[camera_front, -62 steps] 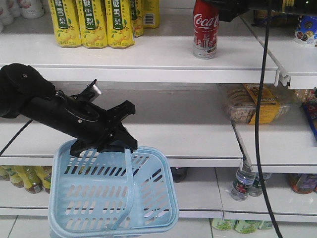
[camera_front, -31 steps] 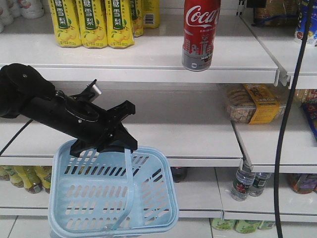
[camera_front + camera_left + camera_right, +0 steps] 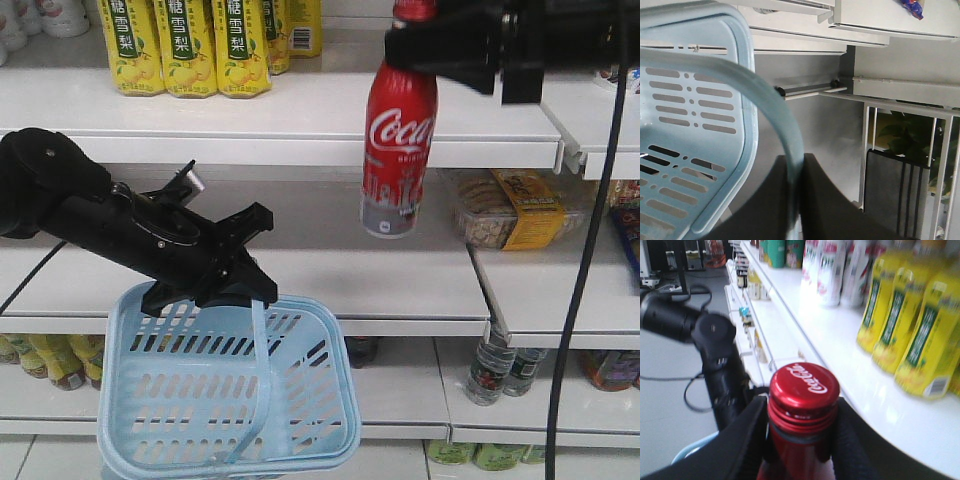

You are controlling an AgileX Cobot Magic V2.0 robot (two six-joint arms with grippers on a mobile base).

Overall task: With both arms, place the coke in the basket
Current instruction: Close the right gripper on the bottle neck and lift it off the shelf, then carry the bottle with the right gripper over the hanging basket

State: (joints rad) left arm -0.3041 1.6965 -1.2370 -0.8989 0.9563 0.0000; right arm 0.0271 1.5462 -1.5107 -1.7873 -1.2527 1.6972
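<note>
The coke [image 3: 400,140], a slim red bottle with white script and a grey lower band, hangs in the air in front of the top shelf. My right gripper [image 3: 425,40] is shut on its neck just below the red cap [image 3: 804,385]. The light blue basket [image 3: 230,390] hangs at lower left, below and to the left of the bottle. My left gripper [image 3: 215,285] is shut on one of its swing handles [image 3: 785,135]. In the left wrist view the handle runs between the two black fingers [image 3: 825,200].
Yellow-labelled bottles [image 3: 185,45] stand on the top shelf [image 3: 300,120] at left. A packet of snacks [image 3: 510,205] lies on the middle shelf at right. A black cable [image 3: 570,300] hangs down the right side. Small bottles [image 3: 490,375] sit on the lower shelf.
The coke has come off the top shelf and moved forward, now hanging in front of the shelf edge. The left arm and basket have not moved.
</note>
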